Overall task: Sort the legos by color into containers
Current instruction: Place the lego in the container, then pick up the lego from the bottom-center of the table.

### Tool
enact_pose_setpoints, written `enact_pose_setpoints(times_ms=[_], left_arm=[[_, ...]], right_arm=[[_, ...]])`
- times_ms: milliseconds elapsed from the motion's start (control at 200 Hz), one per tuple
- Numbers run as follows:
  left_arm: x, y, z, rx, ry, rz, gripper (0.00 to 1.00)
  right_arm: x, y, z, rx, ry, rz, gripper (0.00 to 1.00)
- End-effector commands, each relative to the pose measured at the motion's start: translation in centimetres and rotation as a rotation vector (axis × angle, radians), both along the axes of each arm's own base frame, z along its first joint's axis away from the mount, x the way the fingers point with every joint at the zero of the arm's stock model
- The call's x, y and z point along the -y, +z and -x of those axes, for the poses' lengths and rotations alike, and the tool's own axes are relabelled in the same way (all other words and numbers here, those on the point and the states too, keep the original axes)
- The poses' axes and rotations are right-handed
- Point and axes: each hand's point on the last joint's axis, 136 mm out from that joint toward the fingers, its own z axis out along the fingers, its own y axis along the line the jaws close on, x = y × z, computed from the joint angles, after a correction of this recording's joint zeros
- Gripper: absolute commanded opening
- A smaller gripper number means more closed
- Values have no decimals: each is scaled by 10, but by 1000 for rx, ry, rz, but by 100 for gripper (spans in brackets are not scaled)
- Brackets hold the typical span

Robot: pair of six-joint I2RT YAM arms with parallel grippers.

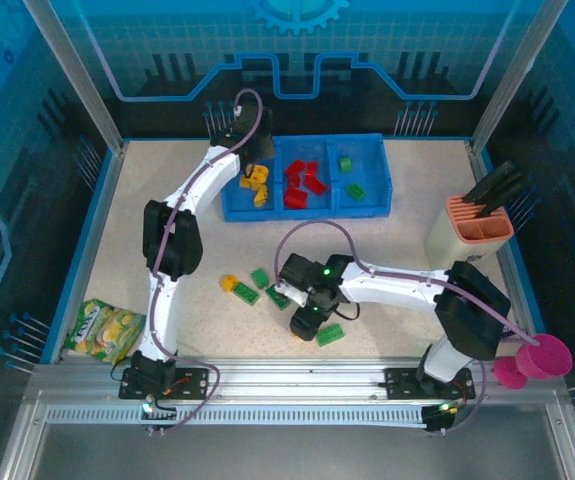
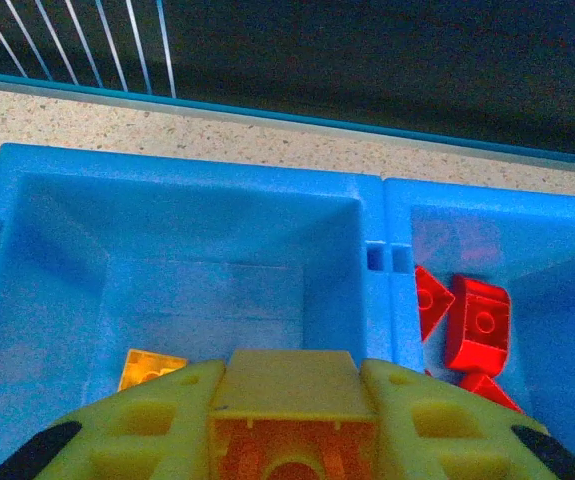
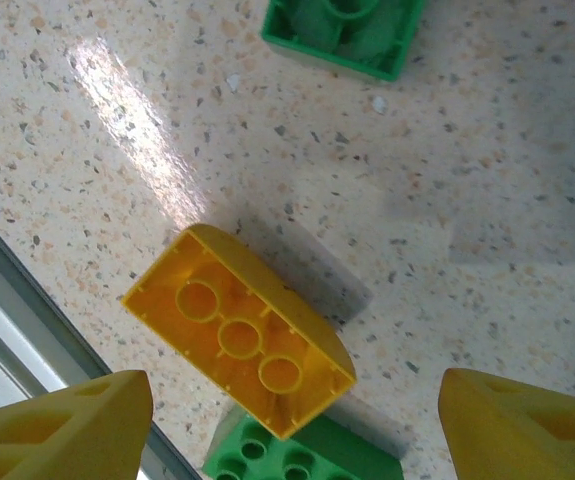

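The blue tray (image 1: pixel 307 207) stands at the back with three compartments: yellow bricks (image 1: pixel 257 182) on the left, red bricks (image 1: pixel 303 180) in the middle, green bricks (image 1: pixel 350 176) on the right. My left gripper (image 1: pixel 250 165) hangs over the left compartment (image 2: pixel 197 270), shut on a yellow brick (image 2: pixel 285 385). Another yellow brick (image 2: pixel 147 366) lies below it. My right gripper (image 1: pixel 307 318) is low over the table near the front, open. Between its fingers a yellow brick (image 3: pixel 237 330) lies hollow side up, leaning on a green brick (image 3: pixel 302 462).
Loose bricks lie mid-table: one yellow (image 1: pixel 229 283) and green ones (image 1: pixel 260 277), with another green one (image 1: pixel 330 334) by the right gripper. Snack packets (image 1: pixel 105 330) sit front left, a salmon tool holder (image 1: pixel 472 230) at the right, a pink cup (image 1: pixel 542 358) front right.
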Motion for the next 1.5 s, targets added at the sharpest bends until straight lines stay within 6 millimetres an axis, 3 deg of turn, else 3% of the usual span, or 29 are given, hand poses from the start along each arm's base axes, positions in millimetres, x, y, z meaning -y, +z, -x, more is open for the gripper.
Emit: enact_pose_setpoints(times_ms=[0,310,520,720,1001,1211,1496], left_arm=[[-3,-4,2,-28,-24,-24,32],[-7,10,4,-6,-33,-32,57],[-8,38,13,26,-51,-20,61],[-19,90,47,90,-65,13,66],[-41,128,100,152,-43,53,69],[-56,138,133,174,-28,88,71],[-70,159,178,196,-46,78,74]], right_arm=[[-3,-1,1,2,49,33,76],[-15,5,10,-48,143,-5,81],[-9,2,15,-63,193,8,83],[-10,-6,18,-97,222,11,88],[-14,-26,21,-135,275,27,90],[-7,-37,20,-144,288,83,73],[-7,-38,4,-85,241,94,29]])
